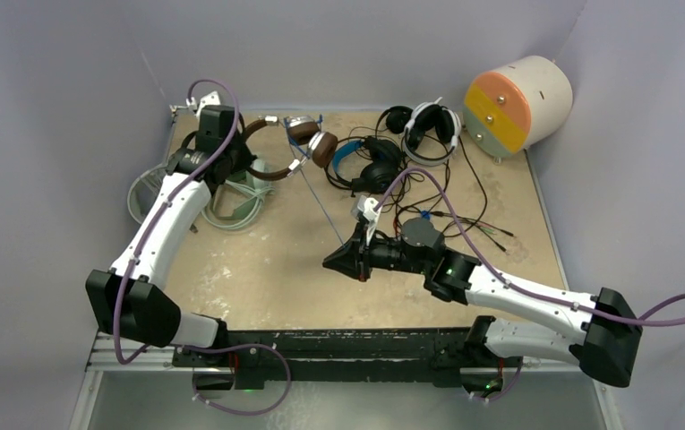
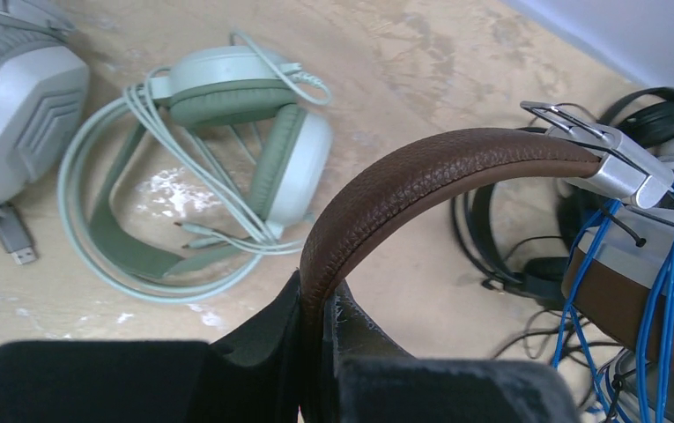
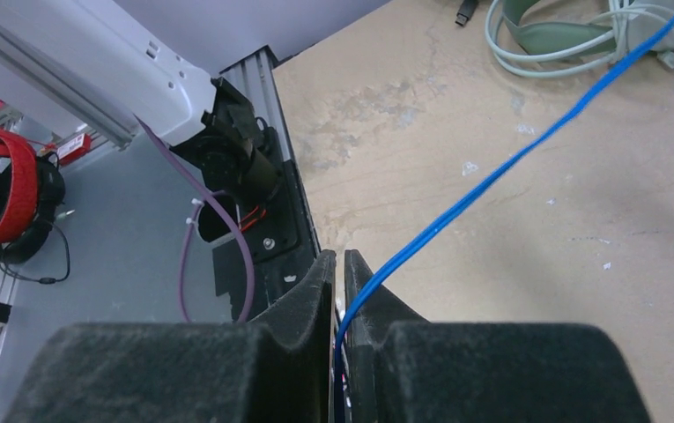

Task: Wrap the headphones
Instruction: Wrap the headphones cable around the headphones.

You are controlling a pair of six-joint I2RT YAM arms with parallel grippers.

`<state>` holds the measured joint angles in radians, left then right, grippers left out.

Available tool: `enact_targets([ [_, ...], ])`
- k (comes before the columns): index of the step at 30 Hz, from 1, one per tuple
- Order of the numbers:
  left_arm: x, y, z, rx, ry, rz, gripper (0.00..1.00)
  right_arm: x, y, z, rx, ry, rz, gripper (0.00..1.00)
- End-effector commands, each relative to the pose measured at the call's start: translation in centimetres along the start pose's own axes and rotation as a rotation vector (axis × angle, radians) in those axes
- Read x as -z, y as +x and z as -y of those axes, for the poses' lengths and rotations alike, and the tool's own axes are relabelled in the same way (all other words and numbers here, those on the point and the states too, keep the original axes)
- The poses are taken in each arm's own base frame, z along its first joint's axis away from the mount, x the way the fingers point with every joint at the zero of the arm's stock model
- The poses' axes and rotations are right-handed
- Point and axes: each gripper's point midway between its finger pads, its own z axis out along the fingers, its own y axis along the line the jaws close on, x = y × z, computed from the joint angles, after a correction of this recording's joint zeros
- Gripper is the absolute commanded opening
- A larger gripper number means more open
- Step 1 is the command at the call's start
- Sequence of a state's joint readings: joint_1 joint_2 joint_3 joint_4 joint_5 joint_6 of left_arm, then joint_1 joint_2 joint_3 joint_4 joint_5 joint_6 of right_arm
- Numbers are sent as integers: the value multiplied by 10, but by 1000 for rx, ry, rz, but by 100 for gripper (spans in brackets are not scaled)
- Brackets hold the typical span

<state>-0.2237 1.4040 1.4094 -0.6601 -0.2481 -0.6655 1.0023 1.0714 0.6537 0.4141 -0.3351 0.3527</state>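
My left gripper (image 2: 322, 304) is shut on the leather headband of the brown headphones (image 2: 421, 176) and holds them up at the back left of the table (image 1: 271, 172). Their thin blue cable (image 2: 663, 264) is looped at the ear cup. It runs taut across the table (image 1: 321, 201) to my right gripper (image 3: 337, 264), which is shut on the blue cable (image 3: 492, 176) near the table's middle (image 1: 329, 262). The left gripper shows in the top view (image 1: 242, 164).
A mint-green headset (image 2: 227, 132) with coiled cable and a white-grey headset (image 2: 16, 115) lie at the left. A black headset with blue headband (image 1: 361, 166) and a black-and-white one (image 1: 428, 130) lie at the back with loose black cables (image 1: 473, 224). A cream cylinder (image 1: 513, 103) stands back right.
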Motion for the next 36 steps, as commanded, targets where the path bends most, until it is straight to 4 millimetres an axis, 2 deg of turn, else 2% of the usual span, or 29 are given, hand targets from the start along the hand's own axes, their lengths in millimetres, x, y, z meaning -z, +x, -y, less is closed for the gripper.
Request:
enact_targets([
  [1,6,-31,-2,-57,6,157,0,6,-26,-14,29,-9,-7,8],
  [7,-5,0,-7,-177,-7,113,0,9,-44,-4,31,103,-51,0],
  [14,1,28,2,-421,-71,145,0,15,-55,-2,45,161,-110,0],
  [19,-1,47,9,-498,-9,121,0,18,-72,9,84,247,-106,0],
  [27,2,65,19,-637,47,115,0,26,-98,29,144,387,-80,0],
  [36,14,76,34,-713,172,123,0,31,-115,46,197,481,-72,0],
])
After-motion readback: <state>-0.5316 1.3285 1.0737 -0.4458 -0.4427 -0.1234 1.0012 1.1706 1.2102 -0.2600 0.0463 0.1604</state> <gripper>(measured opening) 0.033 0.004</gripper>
